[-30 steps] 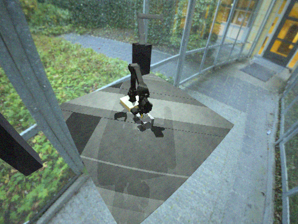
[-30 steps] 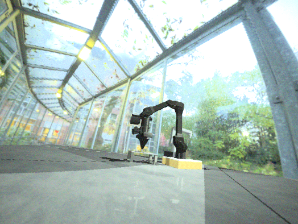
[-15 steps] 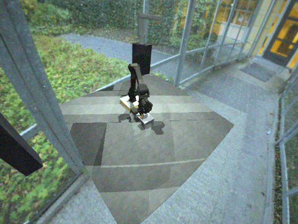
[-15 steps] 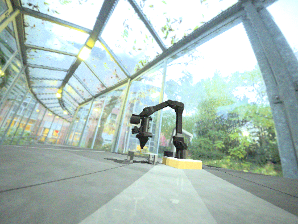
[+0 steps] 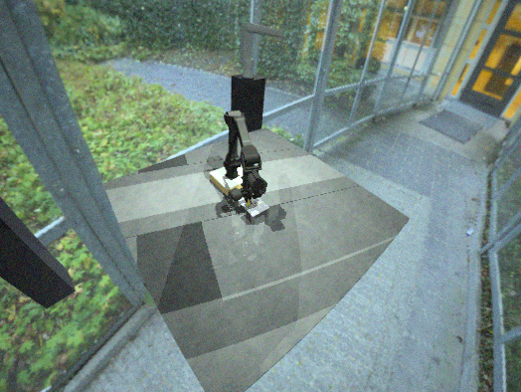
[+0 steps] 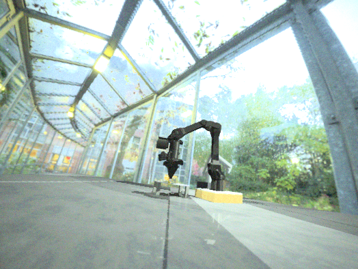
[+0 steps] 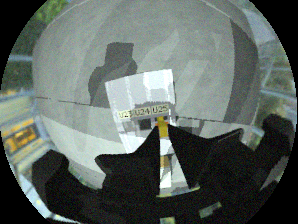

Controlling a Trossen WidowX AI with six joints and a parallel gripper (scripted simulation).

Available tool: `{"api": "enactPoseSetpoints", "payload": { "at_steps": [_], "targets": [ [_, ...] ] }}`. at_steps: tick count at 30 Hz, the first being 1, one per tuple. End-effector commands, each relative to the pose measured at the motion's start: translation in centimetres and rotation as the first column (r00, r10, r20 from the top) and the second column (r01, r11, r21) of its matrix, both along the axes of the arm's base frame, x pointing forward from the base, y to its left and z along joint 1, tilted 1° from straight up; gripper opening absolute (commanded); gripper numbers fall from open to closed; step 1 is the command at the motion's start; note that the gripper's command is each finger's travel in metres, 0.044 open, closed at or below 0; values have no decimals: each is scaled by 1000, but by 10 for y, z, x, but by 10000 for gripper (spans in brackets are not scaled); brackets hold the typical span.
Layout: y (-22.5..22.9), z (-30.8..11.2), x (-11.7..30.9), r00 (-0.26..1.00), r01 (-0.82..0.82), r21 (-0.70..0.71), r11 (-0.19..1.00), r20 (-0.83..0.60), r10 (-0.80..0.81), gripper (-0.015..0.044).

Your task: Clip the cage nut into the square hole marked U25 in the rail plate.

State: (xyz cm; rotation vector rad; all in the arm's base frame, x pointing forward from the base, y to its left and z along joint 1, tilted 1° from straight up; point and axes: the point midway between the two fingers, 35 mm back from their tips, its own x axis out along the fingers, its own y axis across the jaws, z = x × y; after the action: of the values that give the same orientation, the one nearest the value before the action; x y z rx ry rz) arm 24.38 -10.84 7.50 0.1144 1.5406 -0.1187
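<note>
1. Pinching the cage nut (image 5: 249,203) (image 6: 175,179) (image 7: 163,131) between the narrowly parted tips of the gripper (image 5: 249,200) (image 6: 170,177) (image 7: 162,127), directly over the rail plate (image 5: 257,212) (image 6: 181,185) (image 7: 160,80).
2. Pointing straight down at the U25 end, with the U25 label (image 7: 159,109) at 12 o'clock from the nut in the wrist view and the U24 hole (image 7: 145,124) at 9 o'clock.
3. Working, by all appearances, on the insertion step: wings squeezed, nut brought to the hole marked U25. Impossible to tell, behind dark fingers, whether already hooked through or just above.
4. Calling next for a check of alignment, then a short, straight press until flanges meet plate, without slackening the squeeze too soon.
5. Remaining after that: spreading the fingers to let the wings spring out, then rising toward 12 o'clock in the exterior view, clear of nut and plate.
</note>
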Motion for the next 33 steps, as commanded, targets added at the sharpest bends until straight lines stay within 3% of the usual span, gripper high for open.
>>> {"api": "enactPoseSetpoints", "payload": {
  "at_steps": [1,33],
  "targets": [
    [0,1,-1,1000,6,-5,1000,1,-6,34],
    [1,0,-2,1000,6,14,1000,4,-6,34]
  ]
}}
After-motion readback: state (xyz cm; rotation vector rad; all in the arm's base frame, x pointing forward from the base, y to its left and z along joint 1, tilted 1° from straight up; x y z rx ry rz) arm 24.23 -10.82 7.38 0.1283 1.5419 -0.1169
